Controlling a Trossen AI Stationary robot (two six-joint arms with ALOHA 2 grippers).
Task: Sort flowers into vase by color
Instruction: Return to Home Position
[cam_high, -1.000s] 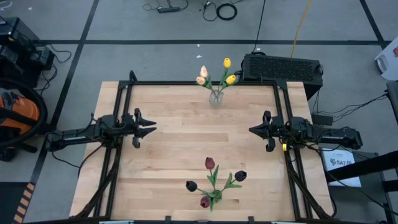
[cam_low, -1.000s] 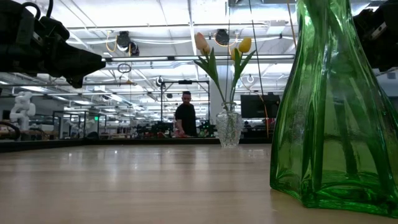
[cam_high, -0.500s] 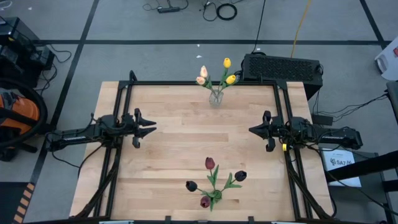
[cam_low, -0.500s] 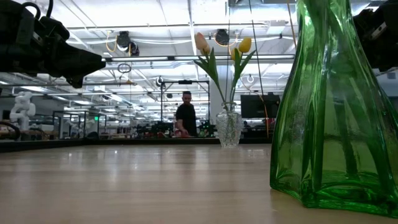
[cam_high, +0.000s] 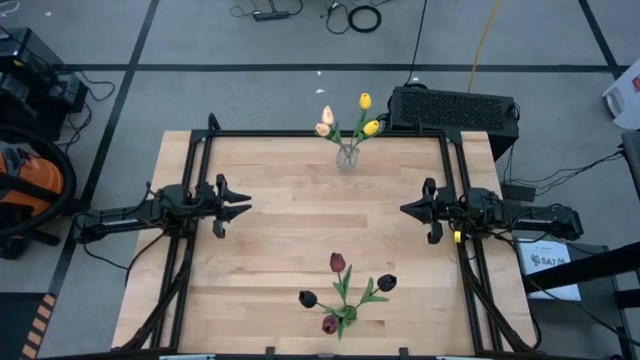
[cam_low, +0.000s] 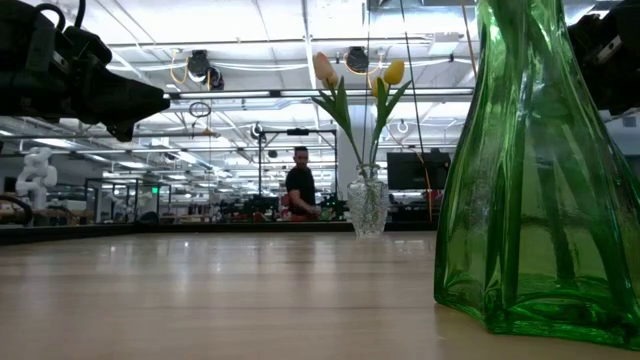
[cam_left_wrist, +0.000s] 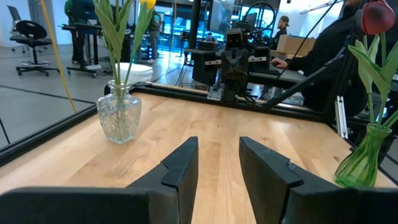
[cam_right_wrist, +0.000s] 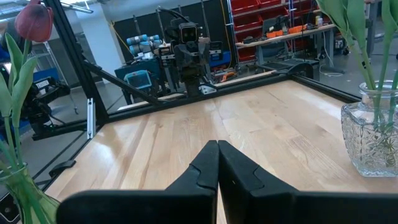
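Over the table (cam_high: 290, 250), left gripper (cam_high: 240, 207) hangs parted, empty; right gripper (cam_high: 408, 209) pressed closed.

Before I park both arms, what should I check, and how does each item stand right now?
1. Yellow and peach tulips in the clear vase: ok.
2. Red and black tulips in the green vase: ok.
3. Both vases upright: ok.
4. Loose tulips on the table: none seen, ok.
5. Left gripper fingers open, holding nothing: ok.
6. Right gripper fingers shut, holding nothing: ok.
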